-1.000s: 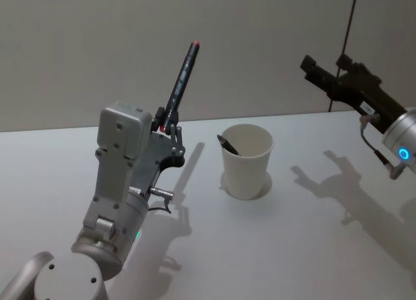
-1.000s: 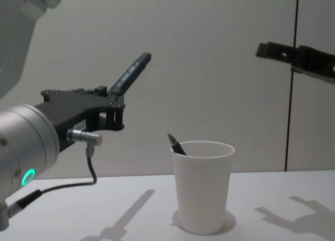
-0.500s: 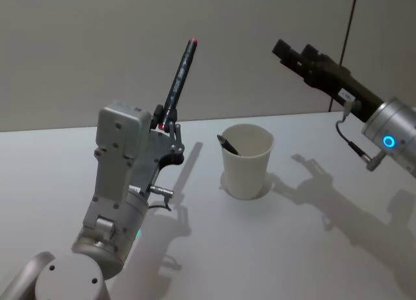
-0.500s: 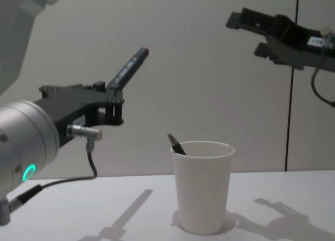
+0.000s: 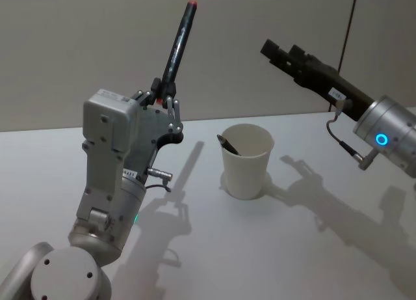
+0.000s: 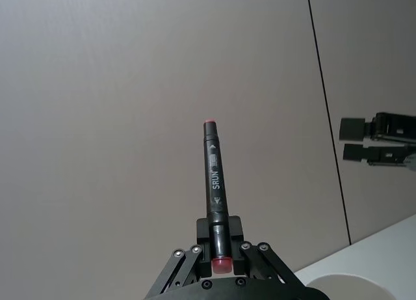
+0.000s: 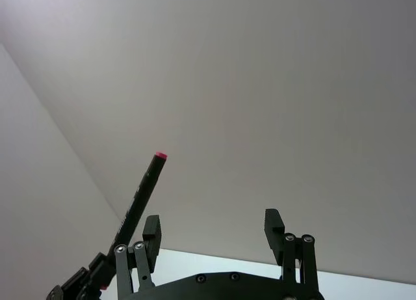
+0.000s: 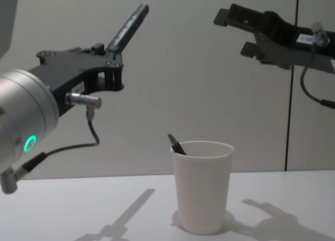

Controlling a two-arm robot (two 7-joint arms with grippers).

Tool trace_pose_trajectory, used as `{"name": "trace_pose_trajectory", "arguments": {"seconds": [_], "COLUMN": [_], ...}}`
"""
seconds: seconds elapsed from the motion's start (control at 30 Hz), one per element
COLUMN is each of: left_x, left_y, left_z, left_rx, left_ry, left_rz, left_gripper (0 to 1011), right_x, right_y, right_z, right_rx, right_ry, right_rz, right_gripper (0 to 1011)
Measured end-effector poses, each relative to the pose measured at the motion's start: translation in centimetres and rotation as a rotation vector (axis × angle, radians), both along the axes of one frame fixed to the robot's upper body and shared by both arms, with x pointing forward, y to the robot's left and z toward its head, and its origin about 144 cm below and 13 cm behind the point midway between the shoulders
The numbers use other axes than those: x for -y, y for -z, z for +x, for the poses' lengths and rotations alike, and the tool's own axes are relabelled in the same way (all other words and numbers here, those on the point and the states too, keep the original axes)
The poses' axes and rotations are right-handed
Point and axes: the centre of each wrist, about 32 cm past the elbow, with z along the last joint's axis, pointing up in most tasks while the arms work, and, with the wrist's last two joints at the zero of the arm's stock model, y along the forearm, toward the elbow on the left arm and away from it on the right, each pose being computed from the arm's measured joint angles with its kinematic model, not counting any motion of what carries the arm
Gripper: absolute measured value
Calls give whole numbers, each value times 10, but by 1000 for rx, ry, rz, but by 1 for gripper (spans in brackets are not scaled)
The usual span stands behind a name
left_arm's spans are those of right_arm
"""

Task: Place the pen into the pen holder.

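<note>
1. The left gripper [image 5: 164, 103] is raised well above the table [image 5: 312, 248], its fingers pinched on the lower end of the pen [image 5: 179, 43].
2. The pen's long axis runs steeply upward. Its free end leans toward the robot's right, roughly at the right gripper [image 5: 276, 53].
3. The pen holder [image 5: 247, 160] stands upright on the table, below the left gripper and to its right, well apart from the pen. Its mouth faces up, and a second dark pen [image 5: 227, 144] already leans against the inside of the rim.
4. The right gripper hangs high, above the cup and to its right. Its fingers are spread and hold nothing.
5. As I see it, the left arm is the nearer one. The pen must travel rightward and down, and tip over so one end enters the cup; a handover to the waiting right gripper also looks possible.
6. The pen is a slim, stiff black marker with red at both ends and white lettering along the barrel.
</note>
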Motion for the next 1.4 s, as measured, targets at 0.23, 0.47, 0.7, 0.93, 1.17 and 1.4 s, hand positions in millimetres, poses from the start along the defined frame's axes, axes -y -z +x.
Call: {"name": "trace_pose_trajectory", "arguments": {"seconds": [0.23, 0.47, 0.7, 0.93, 1.17, 1.4], "left_x": [-1, -1, -1, -1, -1, -1], "left_y": [-2, -3, -4, -4, -4, -4], "left_z": [2, 3, 4, 4, 5, 5], "left_rx": [36, 52, 64, 69, 72, 74], "left_ry": [7, 11, 14, 15, 15, 16], "left_rz": [-8, -11, -13, -14, -15, -16], "left_gripper": [160, 160, 160, 160, 159, 160], "right_x": [-3, -8, -14, -21, -30, -39], "right_y": [-4, -11, -19, -22, -24, -24], "right_z": [9, 21, 33, 43, 51, 57], "right_rx": [-3, 1, 2, -8, -22, -40], "right_ry": [-55, -120, -181, -242, -302, -357], "right_rz": [11, 68, 148, 247, 354, 458], "right_gripper": [1001, 1001, 1001, 1001, 1001, 1001]}}
